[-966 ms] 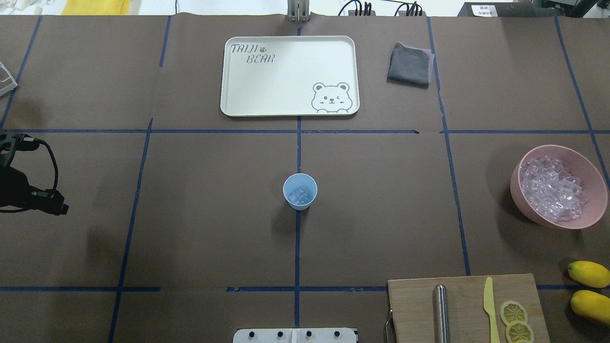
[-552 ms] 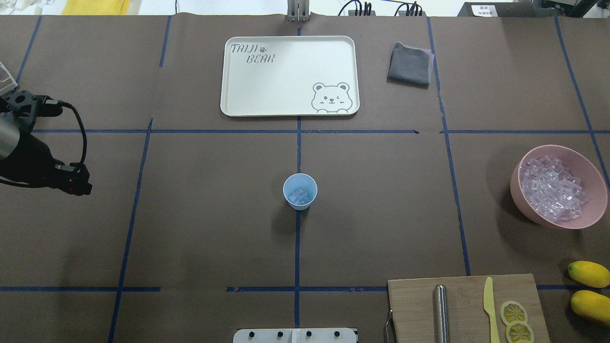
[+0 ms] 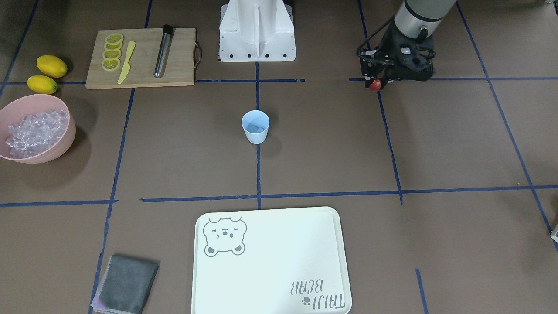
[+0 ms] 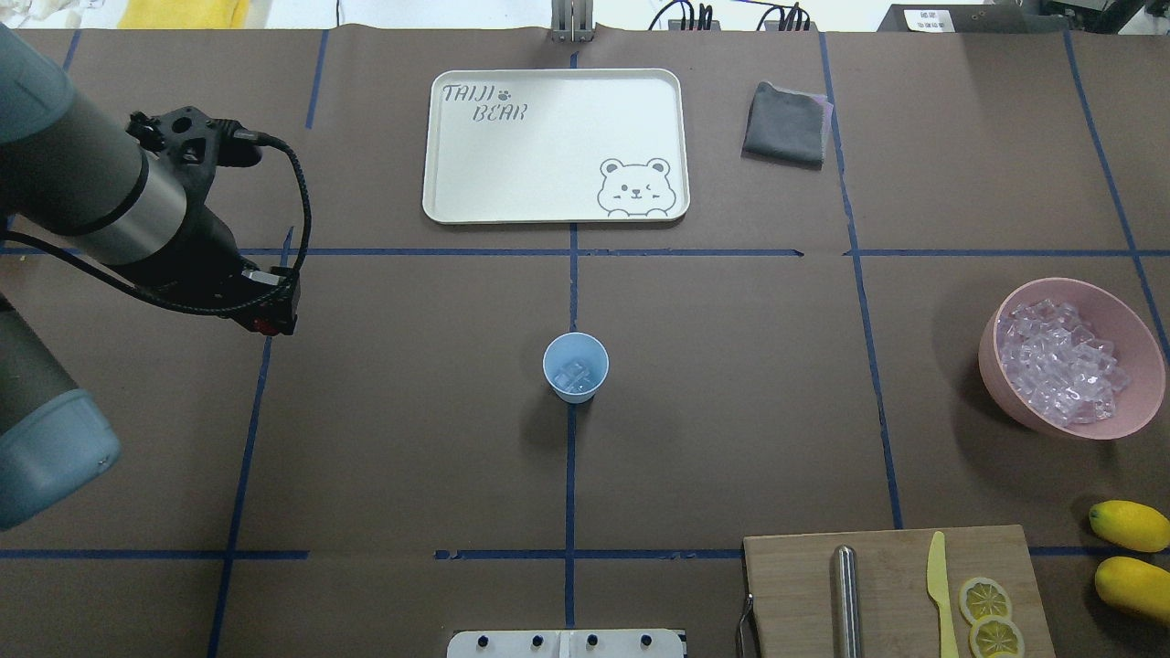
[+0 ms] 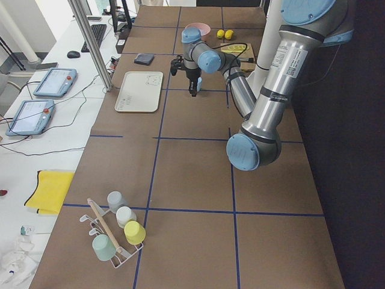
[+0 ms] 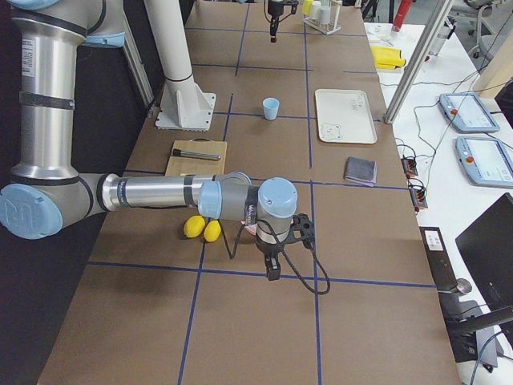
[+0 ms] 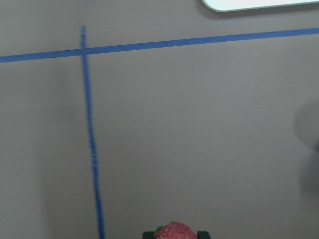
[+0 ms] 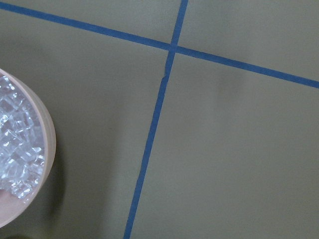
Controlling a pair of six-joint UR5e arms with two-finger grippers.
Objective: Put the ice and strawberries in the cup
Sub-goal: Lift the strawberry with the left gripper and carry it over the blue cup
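The brown bench (image 4: 731, 411) held everything. The left arm (image 4: 101, 196) reached over it, well apart from the cup. The right arm (image 6: 160, 192) hung near the pink bowl (image 4: 989, 358). The blue cup (image 3: 255, 134) stood in the middle with ice (image 4: 574, 375) inside. The left arm's fingers (image 7: 201, 234) pinched the red strawberry (image 3: 375, 85) above the bench. The right arm's fingers (image 6: 272, 271) were hard to see, so I cannot tell if they were wide or narrow.
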